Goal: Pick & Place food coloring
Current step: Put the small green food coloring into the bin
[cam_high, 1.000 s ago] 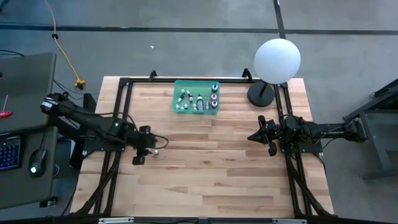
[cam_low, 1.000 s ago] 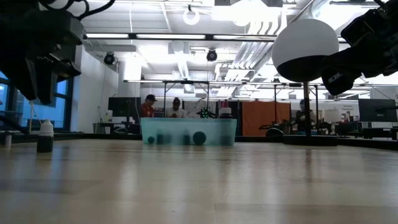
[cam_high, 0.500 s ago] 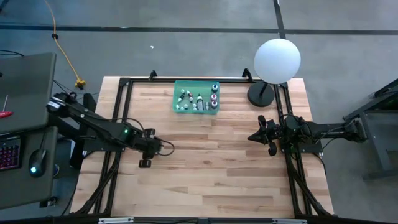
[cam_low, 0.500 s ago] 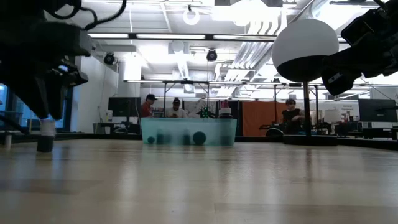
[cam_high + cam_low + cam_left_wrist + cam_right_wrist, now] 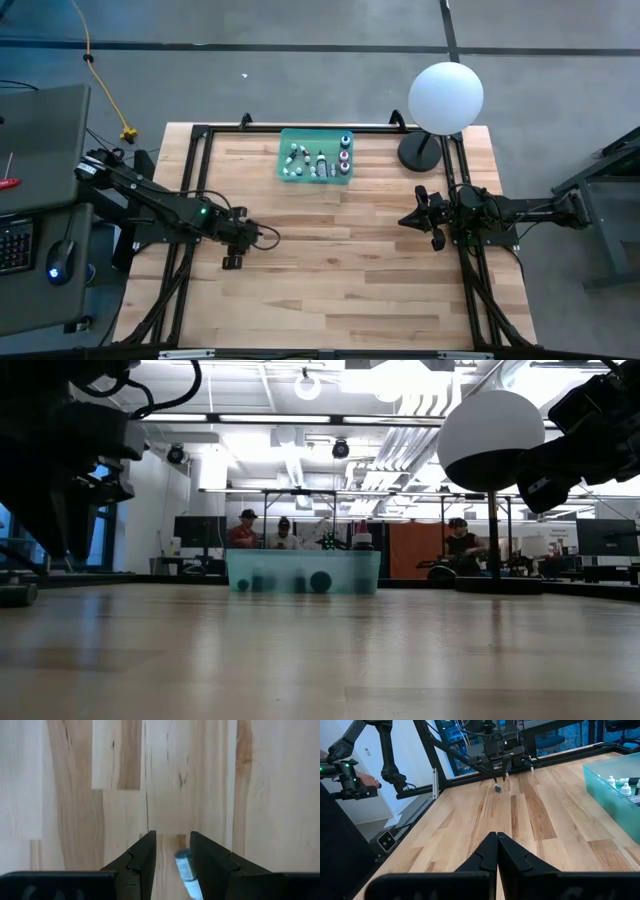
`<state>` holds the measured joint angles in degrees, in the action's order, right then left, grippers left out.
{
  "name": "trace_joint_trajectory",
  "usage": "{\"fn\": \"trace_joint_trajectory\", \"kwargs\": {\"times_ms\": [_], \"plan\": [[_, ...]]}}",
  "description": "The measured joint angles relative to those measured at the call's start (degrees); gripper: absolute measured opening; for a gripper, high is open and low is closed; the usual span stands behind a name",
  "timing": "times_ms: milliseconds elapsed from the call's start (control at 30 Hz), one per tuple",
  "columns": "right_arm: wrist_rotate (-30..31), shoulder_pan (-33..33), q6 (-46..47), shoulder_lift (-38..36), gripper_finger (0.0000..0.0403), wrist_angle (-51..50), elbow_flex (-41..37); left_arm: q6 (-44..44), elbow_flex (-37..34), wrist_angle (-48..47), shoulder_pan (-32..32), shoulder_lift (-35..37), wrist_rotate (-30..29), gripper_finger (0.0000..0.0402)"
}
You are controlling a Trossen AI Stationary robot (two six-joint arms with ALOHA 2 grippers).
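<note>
Wooden table point(image 5: 330, 270) under left claw point(image 5: 171, 851), fingers apart around a lying bottle point(image 5: 185, 869)

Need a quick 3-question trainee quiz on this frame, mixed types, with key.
1. True or false: the right end effector is shut and holds nothing.
2. In the high view, the green translucent rectangular tray sits: A) picture-left of the white globe lamp; B) under the right end effector; C) at the light wooden table's bottom edge.
3. What sits between the open fingers of the left end effector?

Key:
1. True.
2. A.
3. One small food coloring bottle, tilted, with a gap on one side.
</note>
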<state>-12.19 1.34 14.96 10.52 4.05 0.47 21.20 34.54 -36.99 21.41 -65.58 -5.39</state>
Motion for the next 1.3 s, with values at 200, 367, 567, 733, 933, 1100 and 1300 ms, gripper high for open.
{"fn": "trace_joint_trajectory", "kwargs": {"times_ms": [200,367,567,733,933,1100,1300], "plan": [[0.0,0.0,0.0,0.0,0.0000,0.0,0.0,5.1,0.0,-2.9,0.0,0.0,0.9,0.0118],[0.0,0.0,0.0,0.0,0.0000,0.0,0.0,11.8,0.0,-3.4,0.0,0.0,3.6,0.0118],[0.0,0.0,0.0,0.0,0.0000,0.0,0.0,16.8,0.0,-5.8,0.0,0.2,3.4,0.0118],[0.0,0.0,0.0,0.0,0.0000,0.0,0.0,17.5,0.0,-7.4,0.1,0.2,3.8,0.0118],[0.0,0.0,0.0,0.0,0.0000,0.0,0.0,22.8,0.0,-8.0,3.6,0.2,4.5,0.0118],[0.0,0.0,0.0,0.0,0.0000,0.0,0.0,25.8,0.0,-7.8,7.6,0.2,1.6,0.0118],[0.0,0.0,0.0,0.0,0.0000,0.0,0.0,27.8,0.0,-7.9,11.1,-1.0,-1.6,0.0118]]}}
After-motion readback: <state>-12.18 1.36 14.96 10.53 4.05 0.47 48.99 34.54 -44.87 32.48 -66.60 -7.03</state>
